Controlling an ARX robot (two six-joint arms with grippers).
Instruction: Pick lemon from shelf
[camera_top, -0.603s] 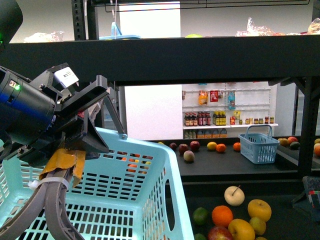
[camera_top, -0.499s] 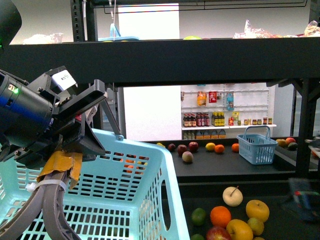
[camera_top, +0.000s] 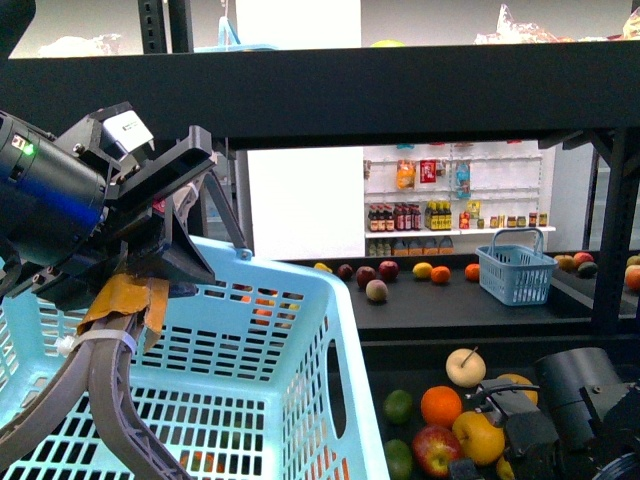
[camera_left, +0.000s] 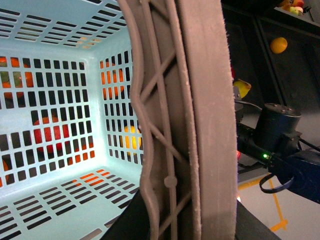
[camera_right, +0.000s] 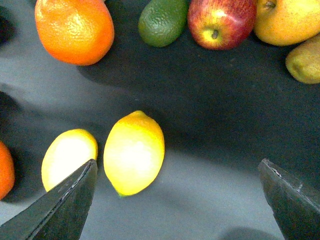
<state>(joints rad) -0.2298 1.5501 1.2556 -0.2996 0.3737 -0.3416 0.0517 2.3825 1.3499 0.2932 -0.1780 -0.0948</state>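
Observation:
A bright yellow lemon (camera_right: 133, 152) lies on the dark shelf tier, with a second one (camera_right: 69, 157) close beside it. My right gripper (camera_right: 175, 200) is open just above them. The nearer lemon sits inside the span of the jaws, close to one finger (camera_right: 65, 205) and untouched. In the front view the right arm (camera_top: 570, 410) hangs over the fruit pile on the lower tier of the black shelf (camera_top: 400, 95) and hides the lemons. My left gripper (camera_top: 130, 260) is shut on the grey handle (camera_left: 200, 125) of the light blue basket (camera_top: 250, 400).
An orange (camera_right: 75, 30), a green avocado (camera_right: 162, 20), a red apple (camera_right: 220, 20) and yellow fruit (camera_right: 287, 20) lie near the lemons. A pale cream fruit with a stem (camera_top: 466, 366) lies behind. A small blue basket (camera_top: 516, 272) stands on the middle tier.
My right arm has come into the front view at the lower right, over the fruit pile. The left gripper still holds the basket in about the same place.

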